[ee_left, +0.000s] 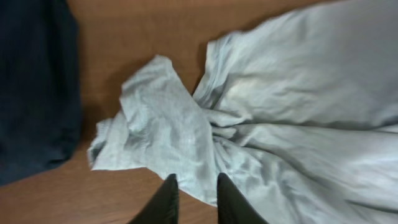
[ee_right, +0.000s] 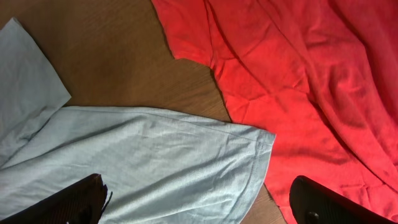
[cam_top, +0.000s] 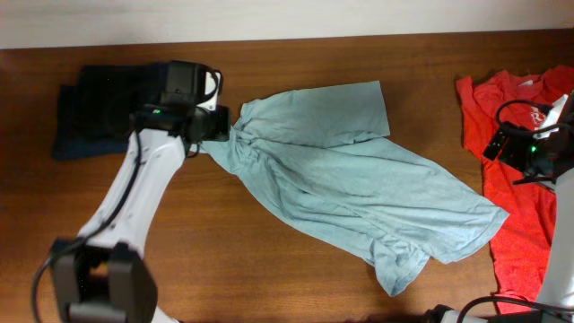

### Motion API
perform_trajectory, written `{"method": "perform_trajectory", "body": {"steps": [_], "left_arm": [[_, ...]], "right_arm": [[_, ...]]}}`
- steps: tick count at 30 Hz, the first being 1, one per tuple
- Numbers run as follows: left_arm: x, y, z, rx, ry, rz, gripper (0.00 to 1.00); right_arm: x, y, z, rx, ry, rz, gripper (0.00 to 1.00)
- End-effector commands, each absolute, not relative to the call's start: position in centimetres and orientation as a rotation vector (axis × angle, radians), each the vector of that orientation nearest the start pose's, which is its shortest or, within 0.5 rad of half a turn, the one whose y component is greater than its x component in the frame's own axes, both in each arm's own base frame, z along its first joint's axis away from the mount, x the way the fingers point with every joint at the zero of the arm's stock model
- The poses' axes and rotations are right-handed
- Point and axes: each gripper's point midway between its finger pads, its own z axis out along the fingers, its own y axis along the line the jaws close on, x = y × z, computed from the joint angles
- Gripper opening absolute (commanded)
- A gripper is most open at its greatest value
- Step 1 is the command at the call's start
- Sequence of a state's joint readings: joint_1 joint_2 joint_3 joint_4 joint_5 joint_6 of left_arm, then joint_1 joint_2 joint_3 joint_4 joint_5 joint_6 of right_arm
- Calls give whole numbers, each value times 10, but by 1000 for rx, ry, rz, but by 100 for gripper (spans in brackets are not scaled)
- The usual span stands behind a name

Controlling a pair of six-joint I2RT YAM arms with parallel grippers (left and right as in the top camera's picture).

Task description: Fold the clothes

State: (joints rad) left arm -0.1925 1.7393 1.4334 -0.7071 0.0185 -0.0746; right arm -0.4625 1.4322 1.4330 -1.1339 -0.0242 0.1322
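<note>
The brown counter (cam_top: 296,269) bears a grey-blue T-shirt (cam_top: 350,184) mid-surface, a red T-shirt (cam_top: 518,235) at its right edge, and navy pieces (cam_top: 90,117) by its far-left corner.

Bare table (cam_top: 260,269) front centre and along far edge; grey-blue T-shirt (cam_top: 359,188) sprawled across middle; red-orange T-shirt (cam_top: 520,206) blocking right; dark navy pieces (cam_top: 81,117) far left.

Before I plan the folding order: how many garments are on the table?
3: a grey-blue T-shirt in the middle, a red-orange T-shirt at the right, and a dark navy pile at the left, possibly several pieces.
</note>
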Motion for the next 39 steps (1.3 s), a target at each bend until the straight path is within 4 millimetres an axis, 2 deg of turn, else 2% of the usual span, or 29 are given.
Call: {"method": "perform_trajectory", "body": {"steps": [1,5,9,13,14,16,19,23,27,33,34,35,39], "left_arm": [[451,-85,116,141,2628,-86,27],[463,-83,94,120,2635,-63,31],[469,-69,82,47,2644,-2,32],[466,-53,71,-8,2684,12,33],[464,-49,68,-45,2697,12,40],[461,-41,58,-115,2730,-19,46],[459,-44,45,-135,2768,-161,48],[458,-45,32,-152,2792,-244,48],[458,-43,23,-160,2809,-243,48],[461,-43,23,-158,2795,-244,48],[461,-43,23,-158,2796,-244,47],[461,-43,23,-158,2796,-244,41],[461,-43,23,-158,2795,-244,5]], "right_arm": [[299,-147,218,797,2570,-81,99],[299,-147,218,797,2570,-81,99],[299,-147,218,797,2570,-81,99],[299,-147,218,797,2570,-81,99],[299,-147,218,797,2570,-81,99],[299,-147,218,797,2570,-81,99],[299,-147,218,797,2570,-81,99],[300,-147,218,797,2569,-81,99],[300,-147,218,797,2569,-81,99],[299,-147,218,797,2570,-81,99],[299,-147,218,797,2570,-80,99],[299,-147,218,797,2570,-81,99],[299,-147,218,797,2570,-81,99]]}}
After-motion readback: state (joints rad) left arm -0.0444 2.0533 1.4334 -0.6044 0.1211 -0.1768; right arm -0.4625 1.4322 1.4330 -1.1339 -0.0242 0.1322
